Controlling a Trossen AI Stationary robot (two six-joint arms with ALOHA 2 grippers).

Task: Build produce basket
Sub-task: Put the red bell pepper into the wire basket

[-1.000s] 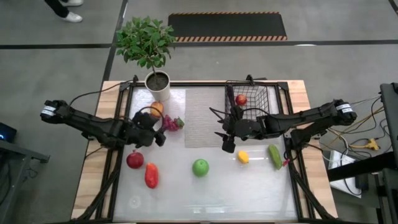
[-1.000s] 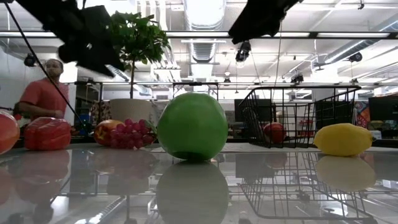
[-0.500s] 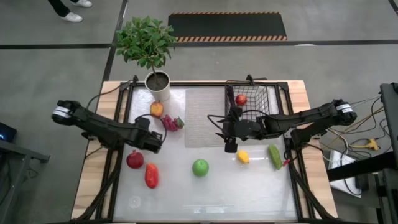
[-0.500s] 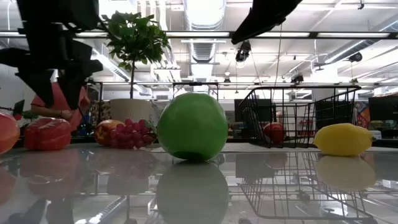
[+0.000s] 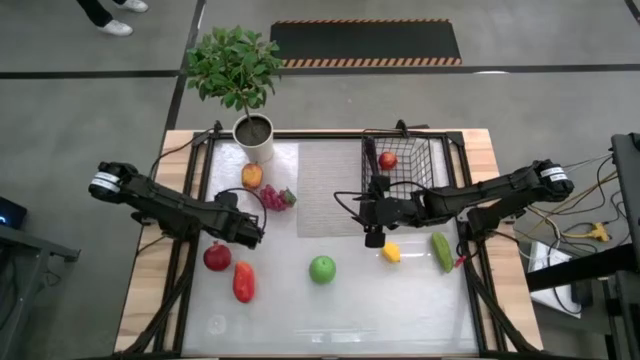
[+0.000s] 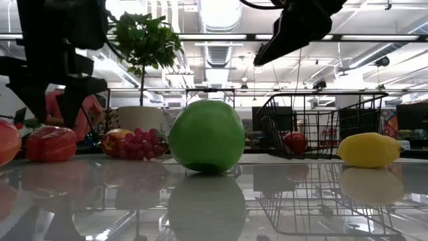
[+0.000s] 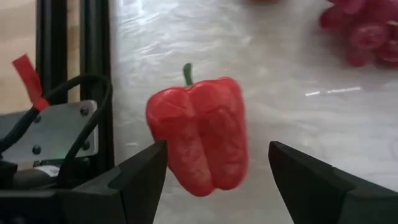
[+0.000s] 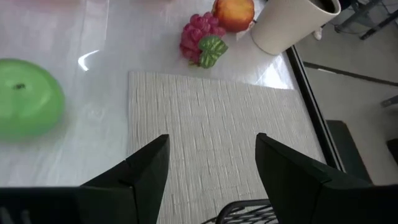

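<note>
- Two arms reach in over the bench, one from each side, and neither holds anything.
- The left gripper (image 5: 250,232) hangs near the left edge with its fingers (image 7: 140,180) spread apart; in the left wrist view the gap between them frames a red pepper (image 7: 199,142) lying on the bench top, not touched.
- Beside that pepper, nearer the front edge, lies a long orange-red fruit (image 5: 217,257).
- Toward the far left corner stands a white pot (image 5: 256,137) with a leafy plant (image 5: 233,63); just in front of it lie an orange fruit (image 5: 252,176) and purple grapes (image 5: 274,197), touching each other.
- A grey mat (image 5: 330,185) covers the middle of the far half.
- A green apple (image 5: 322,268) rests near the middle, toward the front edge.
- The right gripper (image 5: 374,235) hovers at the mat's right edge, fingers parted, empty.
- A yellow lemon (image 5: 391,252) lies just right of it.
- The basket (image 5: 432,150) stands at the far right corner with one red apple (image 5: 388,160) inside.
- A green cucumber (image 5: 442,251) lies near the right edge.
</note>
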